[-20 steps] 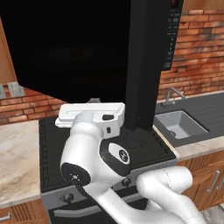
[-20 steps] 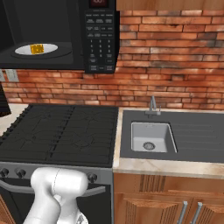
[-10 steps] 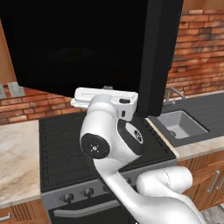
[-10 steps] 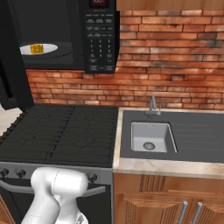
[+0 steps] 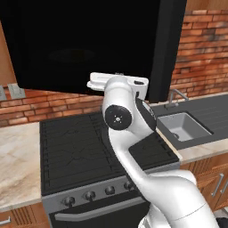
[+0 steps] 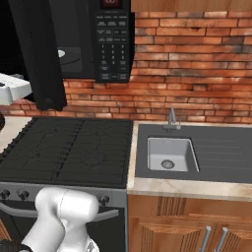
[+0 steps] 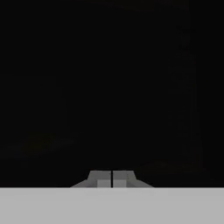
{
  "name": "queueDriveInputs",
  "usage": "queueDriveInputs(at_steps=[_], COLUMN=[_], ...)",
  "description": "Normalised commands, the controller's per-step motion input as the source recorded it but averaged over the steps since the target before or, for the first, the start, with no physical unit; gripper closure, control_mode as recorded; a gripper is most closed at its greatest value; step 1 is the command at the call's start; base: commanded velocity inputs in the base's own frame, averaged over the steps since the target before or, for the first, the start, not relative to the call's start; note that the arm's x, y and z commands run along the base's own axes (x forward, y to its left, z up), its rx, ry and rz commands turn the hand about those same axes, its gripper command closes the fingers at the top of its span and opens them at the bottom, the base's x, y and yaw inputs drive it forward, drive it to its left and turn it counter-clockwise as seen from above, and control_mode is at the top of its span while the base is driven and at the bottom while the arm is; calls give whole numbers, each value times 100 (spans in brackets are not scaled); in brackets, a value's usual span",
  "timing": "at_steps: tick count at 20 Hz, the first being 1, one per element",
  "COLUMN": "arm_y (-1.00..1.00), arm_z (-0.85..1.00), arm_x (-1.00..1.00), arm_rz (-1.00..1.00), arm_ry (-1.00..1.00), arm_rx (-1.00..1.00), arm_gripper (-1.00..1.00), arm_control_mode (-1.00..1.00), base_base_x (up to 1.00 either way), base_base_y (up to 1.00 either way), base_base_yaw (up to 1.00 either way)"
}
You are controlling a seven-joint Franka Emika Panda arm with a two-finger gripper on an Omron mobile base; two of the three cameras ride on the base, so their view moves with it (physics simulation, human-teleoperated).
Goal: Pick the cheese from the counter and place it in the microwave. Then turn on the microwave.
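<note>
end effector [image 7: 112,178]: fingers pressed together, empty
microwave [image 6: 114,44]: upper left of frame, door [image 6: 39,54] part-swung
left: shut door, press start

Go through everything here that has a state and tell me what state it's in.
Microwave: door partly open, swung out to the left.
Fingers: shut, nothing between them.
Stove: bare, no flame showing.
Sink: dry, tap not running.
Cabinet doors: closed.

The pincer [image 7: 112,179] has its two grey fingertips [image 7: 101,178] pressed together, holding nothing; beyond it lies flat, featureless black.
</note>
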Motion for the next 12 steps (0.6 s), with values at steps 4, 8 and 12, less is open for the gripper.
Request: queueDriveInputs(at_steps=[4,8,12], arm_y=[-19,-14,-5], arm_z=[0,0,0], arm_x=[58,65,66], arm_rz=[10,13,16], arm_ry=[0,2,3], arm_rx=[0,0,0], arm_gripper=[100,100,100], arm_control_mode=[-100,-100,-100], base_base_x=[0,0,0], base_base_y=[0,0,0], base_base_yaw=[0,0,0])
